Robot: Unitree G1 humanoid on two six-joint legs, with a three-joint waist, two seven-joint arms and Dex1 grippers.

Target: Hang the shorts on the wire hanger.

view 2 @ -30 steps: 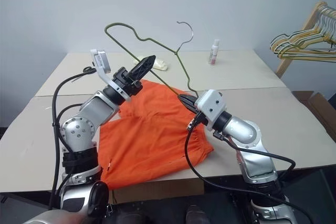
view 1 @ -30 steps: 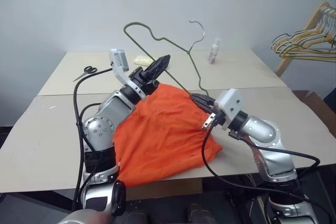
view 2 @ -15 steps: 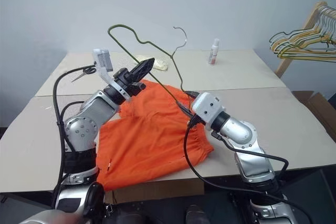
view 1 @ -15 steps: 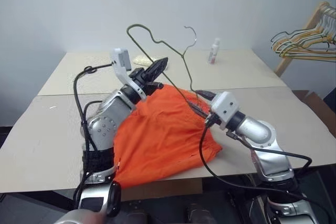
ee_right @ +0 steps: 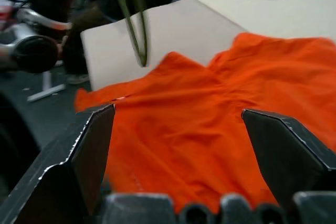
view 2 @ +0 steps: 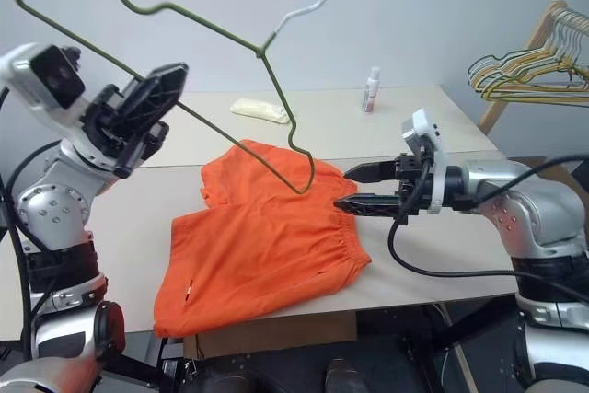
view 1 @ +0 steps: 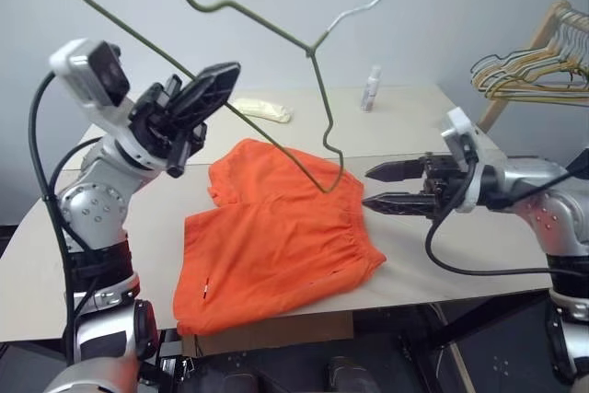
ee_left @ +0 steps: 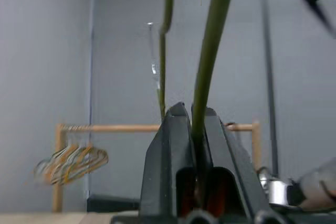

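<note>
The bright orange soft fabric shorts [view 1: 276, 236] with the gathered elastic waistband lie flat on the front of the pale table [view 1: 479, 255], nearest the robot, and nothing holds them now. A second ago the right gripper [view 1: 379, 187] was pinched shut on the hanger's wire above the shorts; it has since let go, drawn back to the robot's right, and its two black fingers [view 1: 391, 170] stand spread wide, pointing level at the waistband from just beside the cloth. In the right wrist view the orange fabric lies between the open fingers with the wire's lower corner dangling above it.

The left gripper [view 1: 210, 97] has lifted well above the table and stays clamped on the thin olive-green wire hanger [view 1: 317, 80], triangular with a curved hook; the left wrist view shows the wire nipped between the closed pads. The hanger now hangs high and tilted, its lower corner just above the shorts, its hook up against the wall.

So the hanger is freed for one arm to steer and the right is free to regrasp, but the shorts are not yet threaded on; most of the job remains, I judge.

Farther back sit a pale yellow cloth [view 1: 261, 110], a small white bottle [view 1: 371, 88], and bunched hangers on a wooden rack [view 1: 526, 75]
</note>
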